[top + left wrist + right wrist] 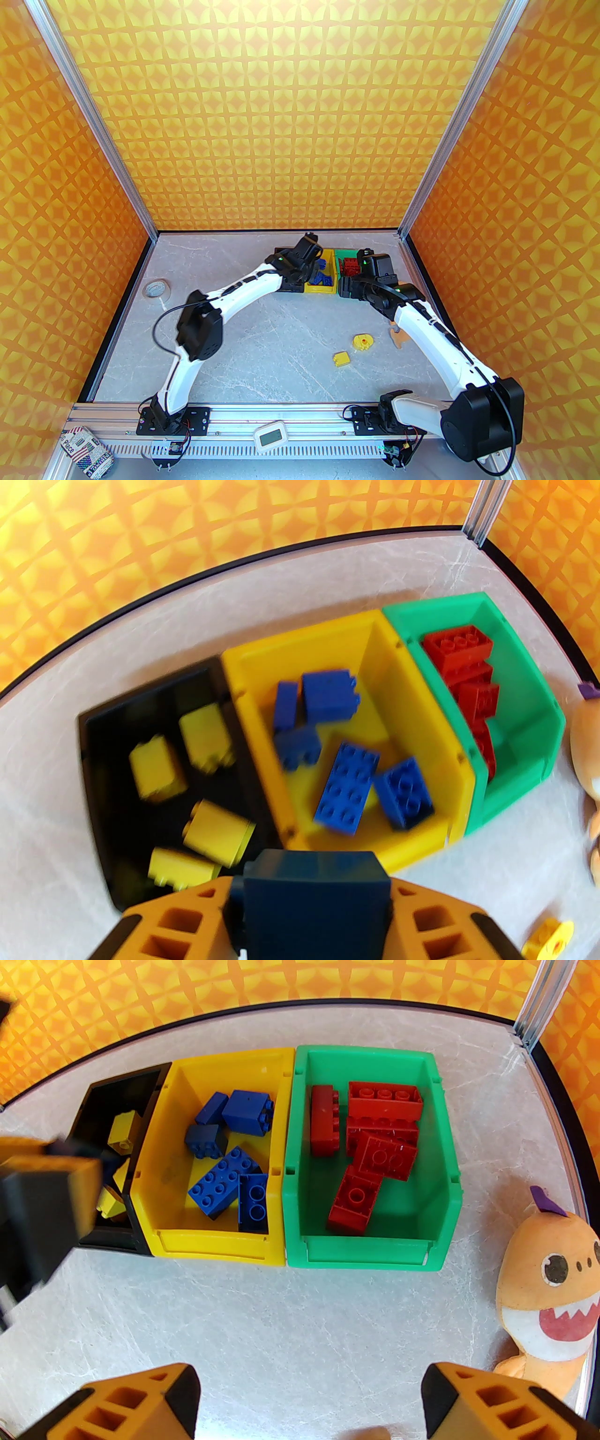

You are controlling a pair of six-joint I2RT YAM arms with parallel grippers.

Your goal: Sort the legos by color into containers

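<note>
Three containers stand side by side at the back of the table. The black bin (93,770) holds several yellow legos (157,768). In the yellow bin (213,1246) lie several blue legos (220,1185), and the green bin (370,1257) holds red legos (384,1100). My left gripper (309,883) is shut on a dark blue lego (314,911), above the near rims of the black and yellow bins. The right gripper (309,1410) is open and empty over bare table in front of the bins. Two yellow legos (341,359) (363,341) lie loose mid-table.
An orange plush monster (553,1278) lies right of the green bin, partly under the right arm in the top view. A white tape roll (155,287) sits by the left wall. The enclosure walls stand close behind the bins.
</note>
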